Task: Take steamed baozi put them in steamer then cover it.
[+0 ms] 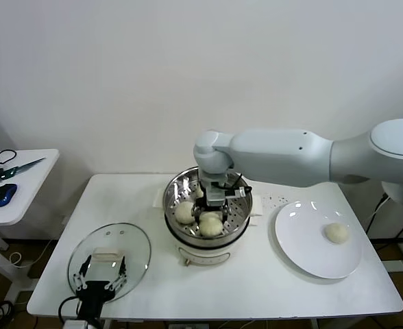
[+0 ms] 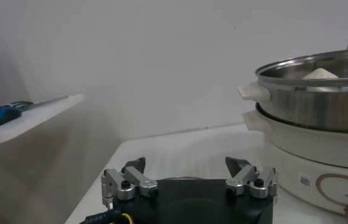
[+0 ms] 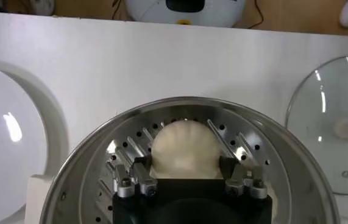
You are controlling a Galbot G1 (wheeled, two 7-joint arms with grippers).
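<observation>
Baozi count: 4 in all; 3 sit on the perforated tray inside the steamer (image 1: 207, 214), and 1 baozi on the plate (image 1: 336, 233) waits on the right of the steamer.
Worktop (image 1: 256, 288): 1 white surface carrying the steamer at its centre; everything below is placed from the steamer.
Right arm: reaches in from the steamer's right side, its wrist straight above the pot.
Steamer: 1 shiny pot on 1 white base, uncovered, holes of the tray plain in the right wrist view.
Plate (image 1: 304, 253): 1, flat and white, just right of the steamer.
Cover (image 1: 109, 259): 1 glass lid lying flat on the worktop, to the steamer's front left, well apart from it.
Right hand (image 3: 186, 176): down inside the steamer, fingers wide on either side of the baozi in the hand (image 3: 184, 151), which rests on the tray; whether they grip it or have let go I cannot tell.
Left hand (image 1: 101, 275): parked over the cover's near edge, front left of the steamer, fingers wide and holding nothing.
Step in hand: judged to be setting bun 3 down.
Doing it well: spread the fingers fully before lifting, rise straight up so the soft dough is not dragged or dented, and clear the steamer's rim before swinging right to the plate.
</observation>
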